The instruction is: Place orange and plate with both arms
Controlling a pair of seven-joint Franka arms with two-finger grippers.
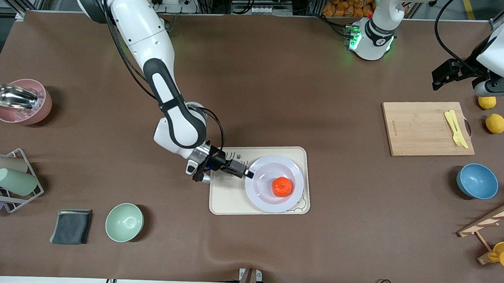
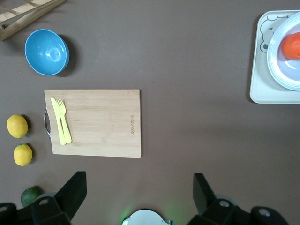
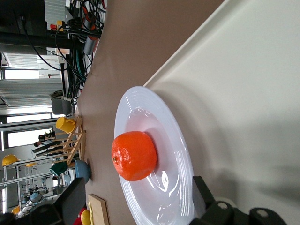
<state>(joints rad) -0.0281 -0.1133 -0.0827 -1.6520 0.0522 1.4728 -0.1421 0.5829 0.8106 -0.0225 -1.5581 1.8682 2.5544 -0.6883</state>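
From my seat the orange (image 1: 282, 187) looks glossy red-orange, sitting in the plate (image 1: 263, 196) on the bear tray (image 1: 229, 199). Right gripper (image 1: 247, 174) is at the plate's rim, fingers spread, holding nothing. Left gripper (image 1: 437, 81) waits wide open and empty near the lemons (image 1: 495, 123). The cutting board (image 1: 420, 130) has print I can't read.

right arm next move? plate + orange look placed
Probably lift the right gripper straight up and back off. Its fingers are open at the rim of the plate, which sits on the tray with the orange in it. Left gripper waits, open.
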